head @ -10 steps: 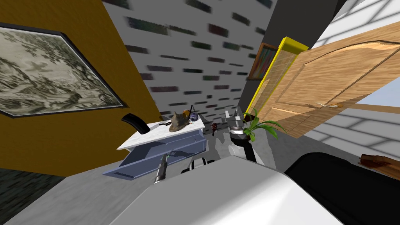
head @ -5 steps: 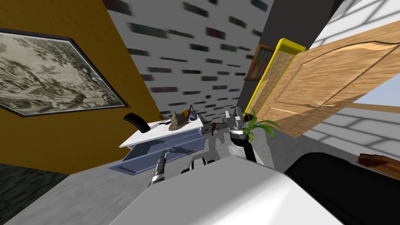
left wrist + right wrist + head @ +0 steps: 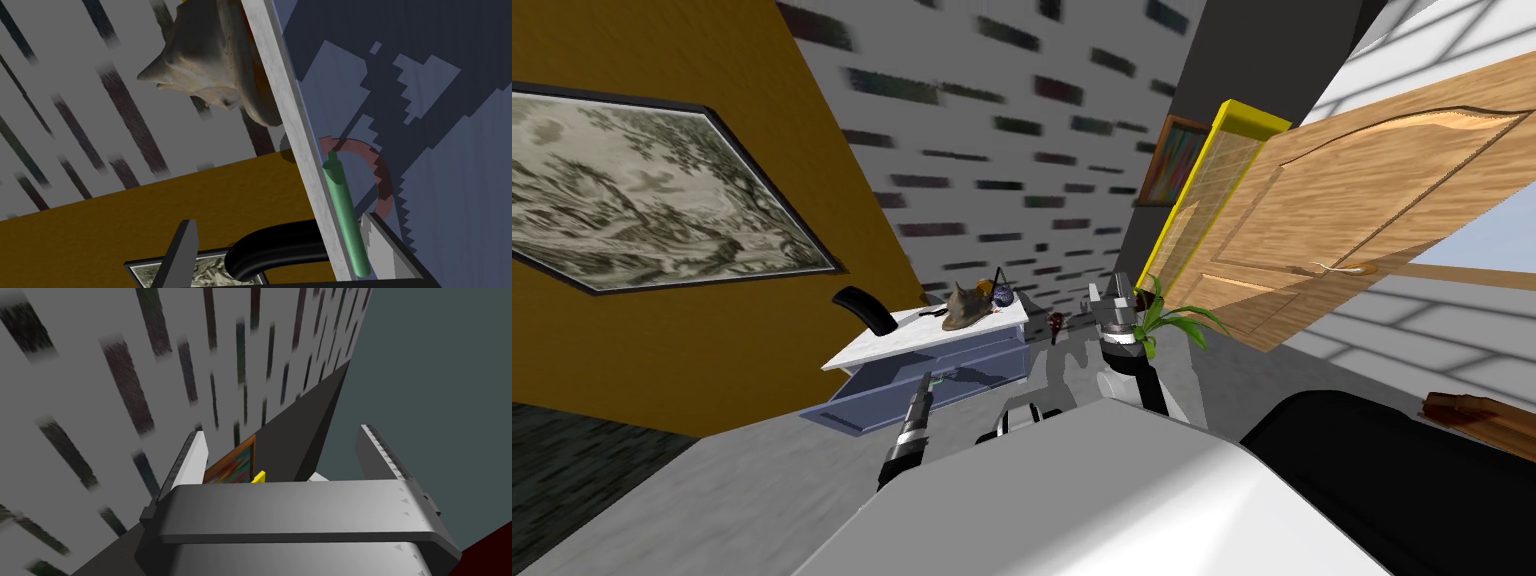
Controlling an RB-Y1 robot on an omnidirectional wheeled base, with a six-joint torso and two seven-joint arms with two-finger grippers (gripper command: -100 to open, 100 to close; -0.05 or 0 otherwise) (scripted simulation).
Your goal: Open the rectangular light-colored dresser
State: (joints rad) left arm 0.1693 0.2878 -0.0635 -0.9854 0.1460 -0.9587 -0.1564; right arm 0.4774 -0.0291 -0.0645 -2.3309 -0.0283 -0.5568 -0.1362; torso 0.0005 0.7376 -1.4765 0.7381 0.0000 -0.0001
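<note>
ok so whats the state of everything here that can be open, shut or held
dresser: open, one drawer pulled out
left gripper: open, at the drawer front
green handle: between the left gripper's fingers, close to one, not clamped
right gripper: open, holding nothing
wooden door: swung open

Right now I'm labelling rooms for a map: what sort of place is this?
Probably a furnished room in a house: a pale blue dresser, a framed landscape picture on an ochre wall and a panelled wooden door.
</note>
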